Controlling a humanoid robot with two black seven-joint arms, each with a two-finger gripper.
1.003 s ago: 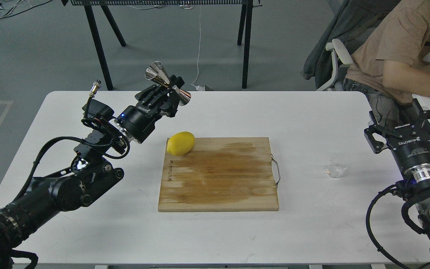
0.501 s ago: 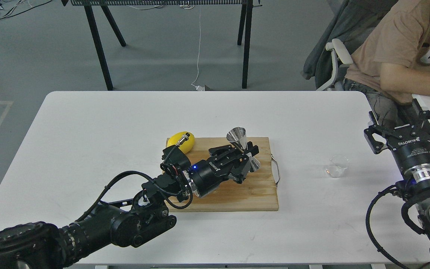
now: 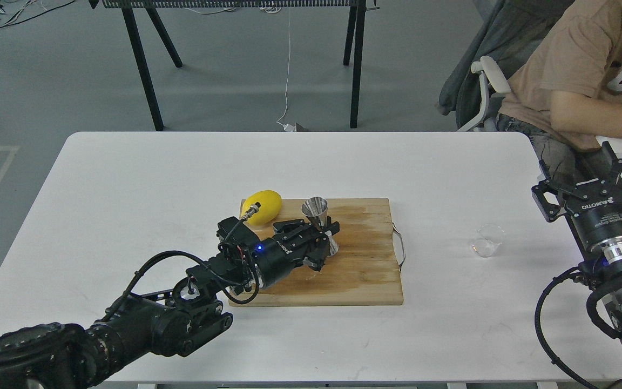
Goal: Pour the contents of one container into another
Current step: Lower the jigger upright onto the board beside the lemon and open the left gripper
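Observation:
The steel hourglass jigger (image 3: pixel 322 222) is held tilted just above the wooden cutting board (image 3: pixel 365 270), near its middle. My left gripper (image 3: pixel 326 231) is shut on the jigger's waist, the arm reaching in low from the lower left. The small clear glass cup (image 3: pixel 488 240) sits on the white table to the right of the board, with nothing touching it. My right gripper (image 3: pixel 594 175) stands open at the table's right edge, behind and to the right of the cup, with nothing between its fingers.
A yellow lemon (image 3: pixel 261 207) lies on the board's far left corner, just behind my left wrist. A metal handle (image 3: pixel 399 246) sticks out of the board's right edge. A seated person (image 3: pixel 586 70) is at the back right.
My left arm carried the jigger from high above the table's back left down to above the board, then shifted it left and lower. The right gripper drifted slightly right.

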